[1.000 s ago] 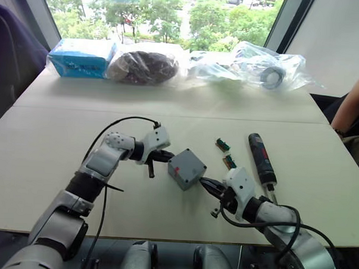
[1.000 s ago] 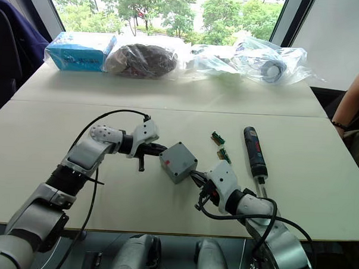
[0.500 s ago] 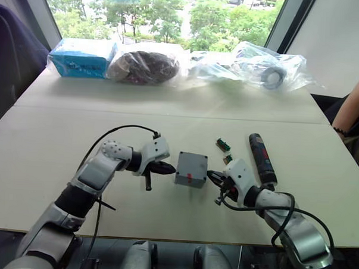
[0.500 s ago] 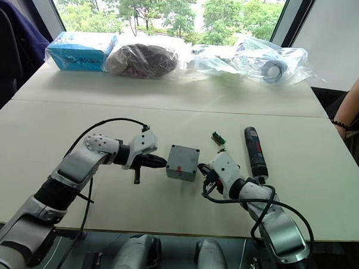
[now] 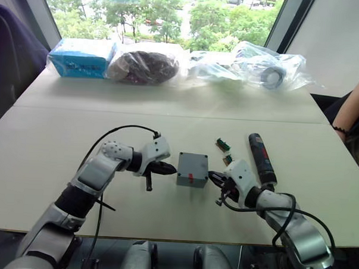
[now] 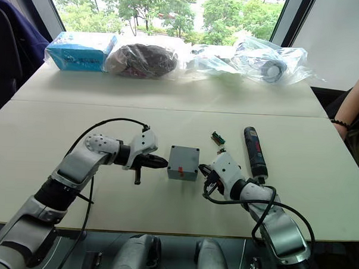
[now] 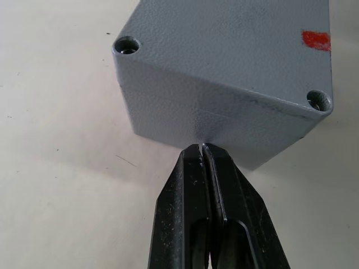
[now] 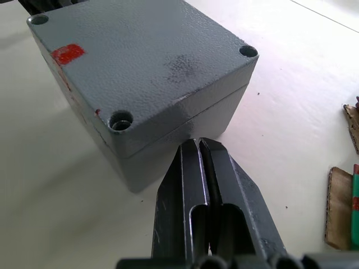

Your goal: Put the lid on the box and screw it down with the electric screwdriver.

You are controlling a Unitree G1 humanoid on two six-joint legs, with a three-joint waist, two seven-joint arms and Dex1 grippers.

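Both sets of jaws clenched empty, tips against opposite walls of box (image 5: 192, 169). Wrist views show lid seam, corner screw holes; screwdriver (image 5: 260, 159) beyond right gripper (image 5: 211, 176), opposite left gripper (image 5: 173, 168).

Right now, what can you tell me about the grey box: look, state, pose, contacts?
The box is a small square grey enclosure with a matte, speckled surface, the lid already seated on it, a seam showing below. Recessed screw holes sit in the lid's corners, and a red mark near one edge. It rests flat on the table, between the left gripper and right gripper, both shut, tips at its sides.
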